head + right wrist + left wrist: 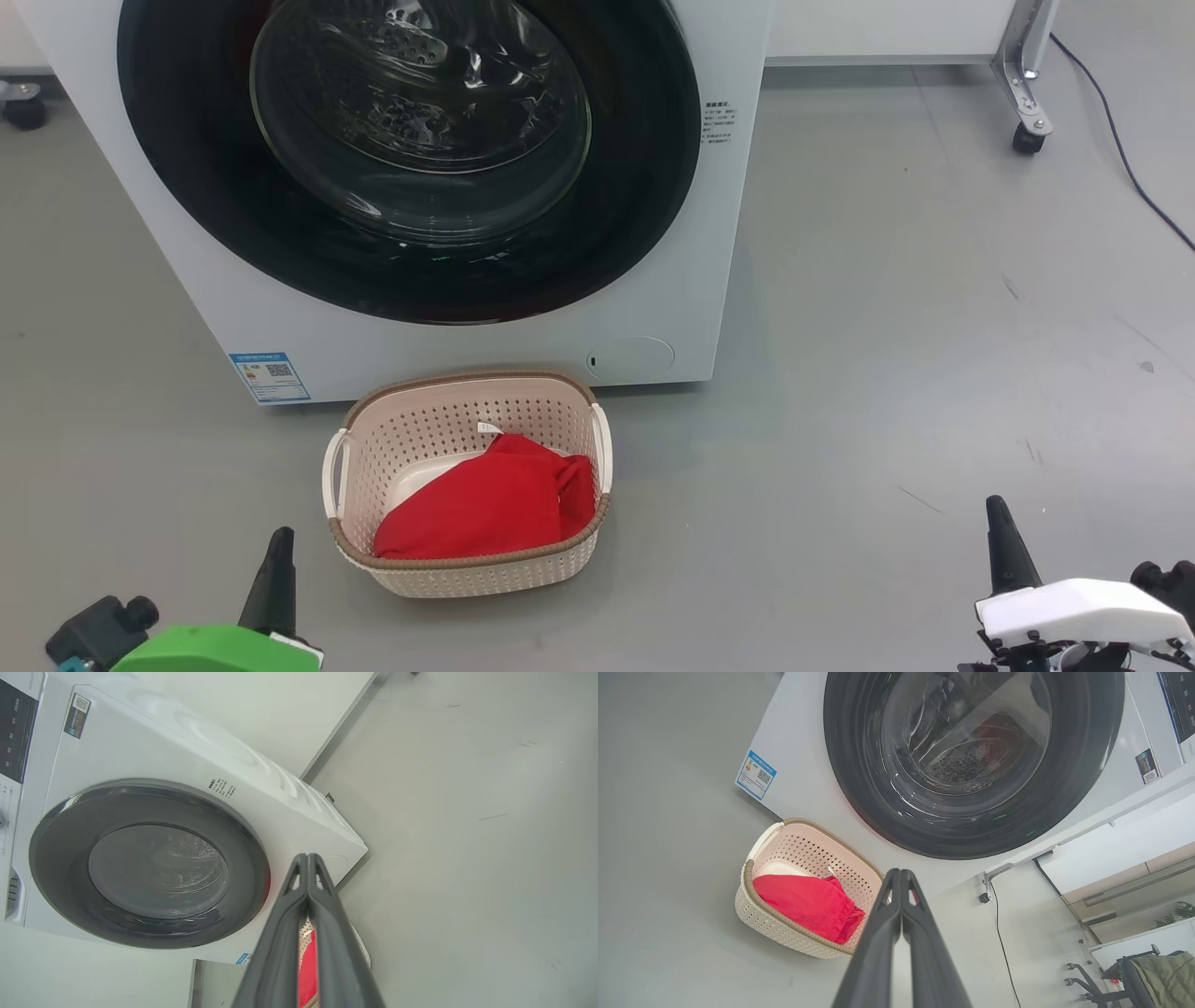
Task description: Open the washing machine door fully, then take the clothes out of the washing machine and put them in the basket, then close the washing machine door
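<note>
Red clothes in the basket, washing machine door shut.
The blue sticker on the washing machine is too tiny to read. Basket sits bottom middle, between left gripper and right gripper, both jaws pressed together.

- Looks like a lab or test room: washing machine standing free on a bare grey floor
- Metal frame leg on a caster at 1 o'clock, black cable trailing at 2 o'clock
- Office chair at 4 o'clock in the left wrist view
</note>
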Tool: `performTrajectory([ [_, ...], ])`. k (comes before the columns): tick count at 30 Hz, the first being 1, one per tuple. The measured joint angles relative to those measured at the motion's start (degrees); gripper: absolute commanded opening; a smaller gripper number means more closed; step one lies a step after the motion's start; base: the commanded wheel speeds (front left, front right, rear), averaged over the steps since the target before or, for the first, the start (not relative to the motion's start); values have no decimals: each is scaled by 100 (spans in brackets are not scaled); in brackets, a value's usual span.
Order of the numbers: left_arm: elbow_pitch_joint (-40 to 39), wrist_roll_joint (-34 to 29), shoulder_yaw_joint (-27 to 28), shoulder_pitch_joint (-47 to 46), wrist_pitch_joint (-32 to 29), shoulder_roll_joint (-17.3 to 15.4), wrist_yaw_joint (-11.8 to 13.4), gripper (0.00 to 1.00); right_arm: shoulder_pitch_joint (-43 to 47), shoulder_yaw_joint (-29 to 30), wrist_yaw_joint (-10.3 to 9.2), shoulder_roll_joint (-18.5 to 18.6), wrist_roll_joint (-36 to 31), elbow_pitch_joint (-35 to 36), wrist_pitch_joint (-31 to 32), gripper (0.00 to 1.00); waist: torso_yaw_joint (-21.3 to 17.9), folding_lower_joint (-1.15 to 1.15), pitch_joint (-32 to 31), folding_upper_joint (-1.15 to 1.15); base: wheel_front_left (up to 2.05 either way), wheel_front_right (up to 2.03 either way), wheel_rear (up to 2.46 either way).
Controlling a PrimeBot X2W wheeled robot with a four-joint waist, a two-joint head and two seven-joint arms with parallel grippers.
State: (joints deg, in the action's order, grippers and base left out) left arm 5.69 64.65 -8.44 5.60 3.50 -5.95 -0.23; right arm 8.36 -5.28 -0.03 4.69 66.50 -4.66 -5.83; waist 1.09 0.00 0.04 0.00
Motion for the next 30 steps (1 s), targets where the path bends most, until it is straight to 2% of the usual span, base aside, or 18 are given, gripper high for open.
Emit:
performTrajectory([
  [30, 567, 2447, 467, -527, -342, -22, -438, 0, -747, 416, 453, 168, 2356, -628, 449, 0, -84, 0, 18, 0, 0, 0, 0],
])
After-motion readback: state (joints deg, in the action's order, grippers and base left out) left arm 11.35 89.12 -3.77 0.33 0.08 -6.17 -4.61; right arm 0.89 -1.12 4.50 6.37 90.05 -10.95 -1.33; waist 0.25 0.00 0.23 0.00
